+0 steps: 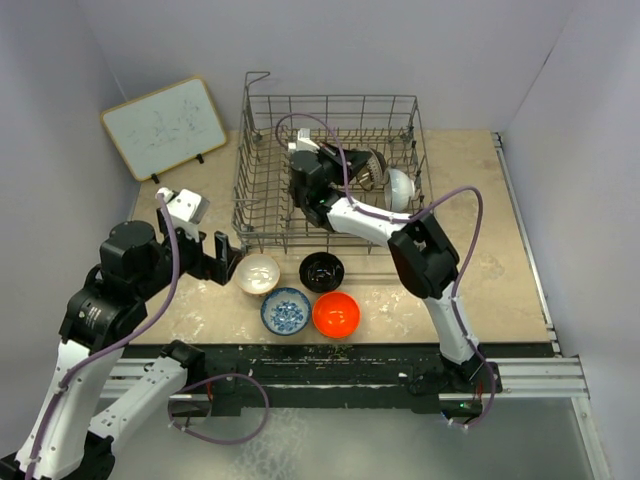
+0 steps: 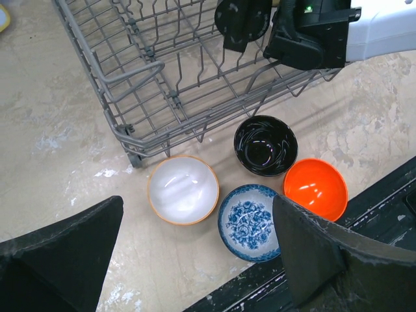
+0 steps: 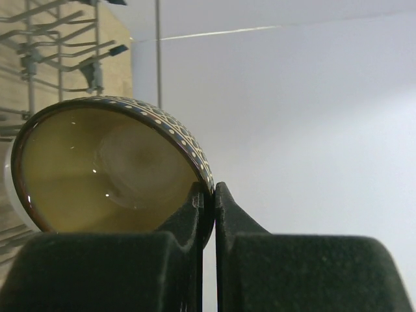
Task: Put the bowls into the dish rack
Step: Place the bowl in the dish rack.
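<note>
The grey wire dish rack (image 1: 262,190) stands at the back middle of the table. My right gripper (image 1: 358,166) is inside it, shut on the rim of the brown-rimmed bowl (image 1: 374,172), held on edge; the right wrist view shows the rim (image 3: 104,169) pinched between the fingers (image 3: 208,195). A white bowl (image 1: 402,188) stands on edge in the rack beside it. In front of the rack sit the cream bowl (image 1: 259,273), black bowl (image 1: 321,271), blue-and-white bowl (image 1: 285,310) and orange-red bowl (image 1: 336,314). My left gripper (image 1: 225,258) is open and empty, left of the cream bowl (image 2: 183,190).
A white board (image 1: 165,125) leans at the back left. The rack's near corner (image 2: 133,140) lies close to the cream bowl. The table's front edge and black rail (image 1: 350,355) run just in front of the blue and orange-red bowls. Grey walls enclose the table.
</note>
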You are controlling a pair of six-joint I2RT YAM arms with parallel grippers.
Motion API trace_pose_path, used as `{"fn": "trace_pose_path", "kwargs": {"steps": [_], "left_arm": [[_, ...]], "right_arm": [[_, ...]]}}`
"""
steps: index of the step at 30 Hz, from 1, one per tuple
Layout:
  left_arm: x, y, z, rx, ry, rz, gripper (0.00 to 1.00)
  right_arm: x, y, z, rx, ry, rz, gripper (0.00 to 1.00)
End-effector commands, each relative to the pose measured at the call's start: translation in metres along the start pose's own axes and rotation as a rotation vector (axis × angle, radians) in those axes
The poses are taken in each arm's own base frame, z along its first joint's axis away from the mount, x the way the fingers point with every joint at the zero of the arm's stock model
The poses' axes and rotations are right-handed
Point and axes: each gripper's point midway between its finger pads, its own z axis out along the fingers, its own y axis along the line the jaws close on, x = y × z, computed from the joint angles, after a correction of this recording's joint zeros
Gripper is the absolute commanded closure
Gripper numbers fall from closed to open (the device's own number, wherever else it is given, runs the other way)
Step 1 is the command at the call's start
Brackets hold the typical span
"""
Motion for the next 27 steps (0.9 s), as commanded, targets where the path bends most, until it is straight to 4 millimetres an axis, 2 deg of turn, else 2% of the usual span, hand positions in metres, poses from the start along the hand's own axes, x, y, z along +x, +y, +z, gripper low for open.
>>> {"fn": "trace_pose_path", "kwargs": {"steps": [1, 7, 18, 27], "left_arm": [[-0.009, -0.001, -0.005, 0.008, -0.037, 0.041, 0.01], [-0.007, -0.002, -0.006, 0.018, -0.038, 0.047, 0.01], [-0.002, -0.020, -0.002, 0.126, -0.022, 0.057, 0.01], [-0.001, -0.025, 0.001, 0.145, -0.012, 0.071, 0.01]], "right_arm": [[0.026, -0.065, -0.008, 0.019, 0.100, 0.189, 1.00], [0.024, -0.050, -0.007, 0.018, 0.101, 0.144, 1.00], [0.026, -0.013, -0.004, 0.015, 0.114, 0.052, 1.00], [0.023, 0.014, 0.010, 0.017, 0.135, -0.014, 1.00]]}}
